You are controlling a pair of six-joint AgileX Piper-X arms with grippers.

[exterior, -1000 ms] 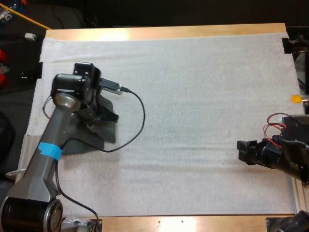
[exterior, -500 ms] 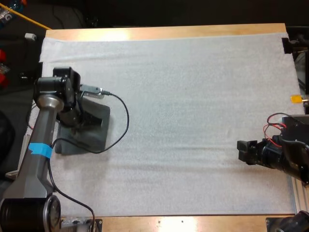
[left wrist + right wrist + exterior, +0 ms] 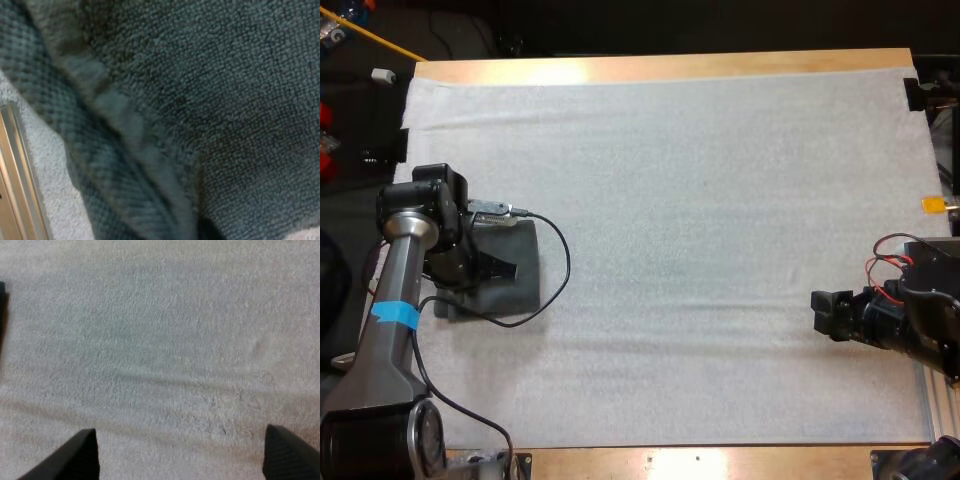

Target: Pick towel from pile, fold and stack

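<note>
White mat (image 3: 720, 200): one towel (image 3: 525, 290), left claw (image 3: 500, 268) above; right claw (image 3: 816, 313) spread.

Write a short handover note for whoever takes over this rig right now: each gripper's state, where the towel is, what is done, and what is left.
Left gripper: low over the folded towel at the left edge of the mat; nearly shut on it.
Right gripper: open, holding nothing, over bare mat at the right side.
Done: the towel is folded in layers, but not yet laid down on the mat.
Left: probably lay the towel down, lift the left arm clear, check the fold, then fold any further towel.
</note>
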